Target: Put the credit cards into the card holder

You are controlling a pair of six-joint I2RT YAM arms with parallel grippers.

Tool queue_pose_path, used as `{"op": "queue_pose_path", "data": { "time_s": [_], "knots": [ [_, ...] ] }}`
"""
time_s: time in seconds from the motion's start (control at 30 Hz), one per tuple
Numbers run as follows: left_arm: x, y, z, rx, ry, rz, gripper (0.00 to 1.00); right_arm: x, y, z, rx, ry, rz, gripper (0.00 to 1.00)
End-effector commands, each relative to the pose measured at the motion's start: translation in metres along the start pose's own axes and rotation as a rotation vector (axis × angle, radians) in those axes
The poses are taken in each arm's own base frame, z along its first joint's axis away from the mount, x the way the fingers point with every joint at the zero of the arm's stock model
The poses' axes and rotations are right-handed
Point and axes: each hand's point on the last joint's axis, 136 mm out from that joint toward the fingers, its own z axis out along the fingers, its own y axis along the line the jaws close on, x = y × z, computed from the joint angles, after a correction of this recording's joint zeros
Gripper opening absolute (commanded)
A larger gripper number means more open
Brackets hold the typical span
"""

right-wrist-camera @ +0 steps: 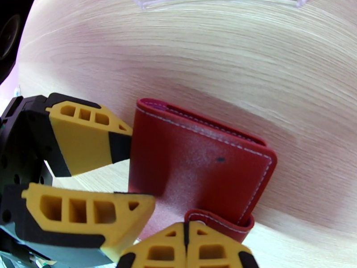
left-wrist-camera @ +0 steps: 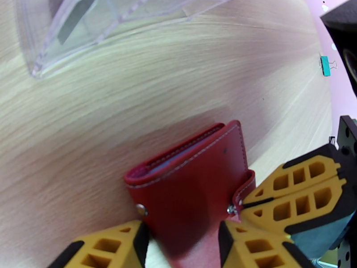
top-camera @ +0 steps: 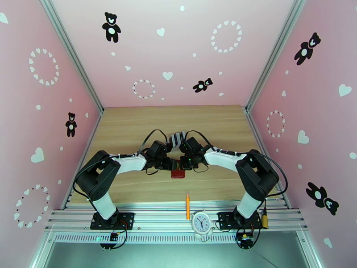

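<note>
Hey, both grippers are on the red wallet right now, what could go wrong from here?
The right gripper pinches only the tip of the snap tab, so it may slip off when it pulls. The left gripper clamps the card holder by its near end alone, so a hard tug could drag it loose or lift it off the table. The two grippers sit very close together and might bump.

The card holder [left-wrist-camera: 192, 184] blurs at the bottom edge; the clear rack [left-wrist-camera: 89, 27] is cut off above.
</note>
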Motion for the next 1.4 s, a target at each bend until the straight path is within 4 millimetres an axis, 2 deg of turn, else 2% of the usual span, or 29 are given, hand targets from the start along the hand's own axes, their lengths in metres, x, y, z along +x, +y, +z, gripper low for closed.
{"op": "queue_pose_path", "data": {
  "time_s": [0.0, 0.23, 0.73, 0.9, 0.93, 1.03, 1.1, 1.27, 1.33, 1.37],
  "knots": [
    [0.012, 0.015, 0.010, -0.051, 0.049, -0.019, 0.50, 0.002, -0.001, 0.009, 0.008, 0.027, 0.001, 0.00],
    [0.013, 0.015, 0.010, -0.049, 0.054, -0.022, 0.49, 0.004, -0.003, 0.013, 0.019, 0.042, 0.002, 0.00],
    [0.013, 0.014, 0.012, -0.043, 0.058, -0.025, 0.49, 0.019, -0.026, 0.028, 0.097, 0.098, 0.039, 0.00],
    [0.013, 0.015, 0.011, -0.046, 0.057, -0.028, 0.49, 0.017, -0.024, 0.027, 0.091, 0.098, 0.036, 0.00],
    [0.013, 0.015, 0.010, -0.047, 0.052, -0.026, 0.50, 0.016, -0.021, 0.025, 0.082, 0.092, 0.032, 0.03],
    [0.011, 0.013, 0.008, -0.047, 0.042, -0.021, 0.50, 0.011, -0.011, 0.016, 0.055, 0.072, 0.017, 0.24],
    [0.011, 0.013, 0.007, -0.050, 0.038, -0.020, 0.50, 0.007, -0.005, 0.010, 0.036, 0.056, 0.007, 0.31],
    [0.009, 0.015, 0.004, -0.058, 0.024, -0.019, 0.49, 0.001, 0.007, 0.002, -0.006, 0.033, 0.002, 0.34],
    [0.000, 0.012, -0.003, -0.054, -0.013, -0.015, 0.49, -0.001, 0.011, -0.001, -0.017, 0.020, 0.001, 0.35],
    [0.002, 0.015, -0.005, -0.058, -0.016, -0.018, 0.49, -0.003, 0.014, -0.004, -0.024, 0.011, -0.003, 0.35]
  ]
}}
